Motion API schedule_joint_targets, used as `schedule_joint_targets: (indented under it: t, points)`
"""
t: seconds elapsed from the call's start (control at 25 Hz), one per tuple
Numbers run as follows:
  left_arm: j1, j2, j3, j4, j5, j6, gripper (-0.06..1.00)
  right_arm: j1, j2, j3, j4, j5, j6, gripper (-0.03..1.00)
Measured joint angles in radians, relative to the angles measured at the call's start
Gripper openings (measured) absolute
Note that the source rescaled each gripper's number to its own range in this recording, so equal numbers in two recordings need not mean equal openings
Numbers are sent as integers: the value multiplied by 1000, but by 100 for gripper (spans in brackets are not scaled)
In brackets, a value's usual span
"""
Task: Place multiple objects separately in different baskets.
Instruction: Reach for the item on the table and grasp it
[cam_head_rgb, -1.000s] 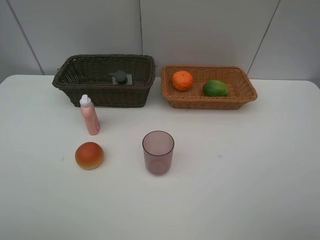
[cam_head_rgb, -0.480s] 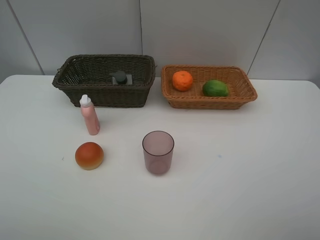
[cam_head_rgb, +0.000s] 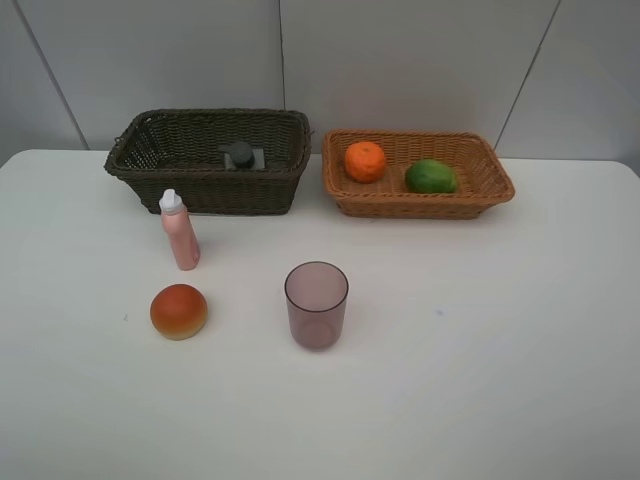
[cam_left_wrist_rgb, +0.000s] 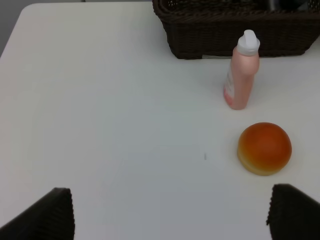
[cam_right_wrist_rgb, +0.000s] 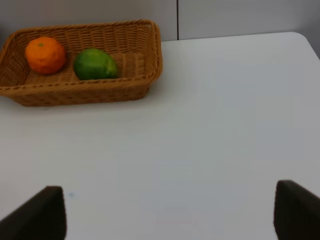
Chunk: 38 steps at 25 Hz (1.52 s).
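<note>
Orange (cam_head_rgb: 365, 161) and lime (cam_head_rgb: 431, 176) sit in the tan basket (cam_head_rgb: 500, 186), and the grey box (cam_head_rgb: 241, 156) is in the dark basket (cam_head_rgb: 200, 192) beside it. Out on the counter (cam_head_rgb: 480, 350): pink bottle (cam_head_rgb: 180, 232) standing just in front of the dark basket, bun (cam_head_rgb: 179, 311) near it, purple cup (cam_head_rgb: 316, 305) upright off to the side. Left jaws wide apart, right jaws apart too, both holding nothing.

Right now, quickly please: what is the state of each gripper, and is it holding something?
Left gripper: open, holding nothing.
Right gripper: open, holding nothing.
</note>
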Motion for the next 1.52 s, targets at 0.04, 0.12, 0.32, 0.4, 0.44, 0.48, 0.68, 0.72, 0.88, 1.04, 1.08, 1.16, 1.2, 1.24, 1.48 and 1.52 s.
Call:
schedule_joint_targets:
  t: [0.04,0.12,0.32,0.4,0.44,0.48,0.68,0.72,0.88,1.04,1.08,1.16,1.2,1.24,1.48,1.52]
  points:
    - [0,0,0,0,0,0,100,0,0,0,0,0,3,84]
    - [0,0,0,0,0,0,100,0,0,0,-2,0,6,84]
    - [0,0,0,0,0,0,100,0,0,0,-3,0,8,84]
    - [0,0,0,0,0,0,100,0,0,0,-3,0,8,84]
    - [0,0,0,0,0,0,100,0,0,0,-3,0,8,84]
    - [0,0,0,0,0,0,100,0,0,0,-3,0,8,84]
    - [0,0,0,0,0,0,100,0,0,0,-3,0,8,84]
    - [0,0,0,0,0,0,100,0,0,0,-3,0,8,84]
    - [0,0,0,0,0,0,100,0,0,0,-3,0,8,84]
    - [0,0,0,0,0,0,100,0,0,0,-3,0,8,84]
    - [0,0,0,0,0,0,100,0,0,0,-3,0,8,84]
    - [0,0,0,0,0,0,100,0,0,0,-3,0,8,84]
    - [0,0,0,0,0,0,100,0,0,0,-3,0,8,84]
    - [0,0,0,0,0,0,100,0,0,0,-3,0,8,84]
    - [0,0,0,0,0,0,100,0,0,0,-3,0,9,84]
    - [0,0,0,0,0,0,100,0,0,0,-3,0,9,84]
